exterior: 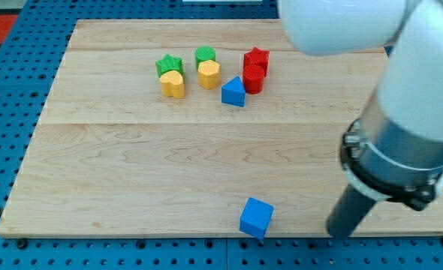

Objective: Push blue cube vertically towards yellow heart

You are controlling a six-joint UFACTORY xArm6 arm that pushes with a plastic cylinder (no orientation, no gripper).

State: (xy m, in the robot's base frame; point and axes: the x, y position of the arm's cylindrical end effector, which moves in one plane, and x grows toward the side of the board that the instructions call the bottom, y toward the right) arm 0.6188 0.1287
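A blue cube [256,217] lies near the board's bottom edge, a little right of the middle. A yellow heart [172,84] sits far up the board, left of centre, just below a green star [169,65]. My tip [341,233] is at the bottom right, to the right of the blue cube and apart from it, with a clear gap between them. The arm's white and grey body covers the view's right side above the tip.
A cluster sits near the view's top: a green block [205,55], a yellow hexagon [209,74], a blue triangular block [233,92], a red star [257,58] and a red cylinder [254,78]. The wooden board [131,165] lies on a blue pegboard.
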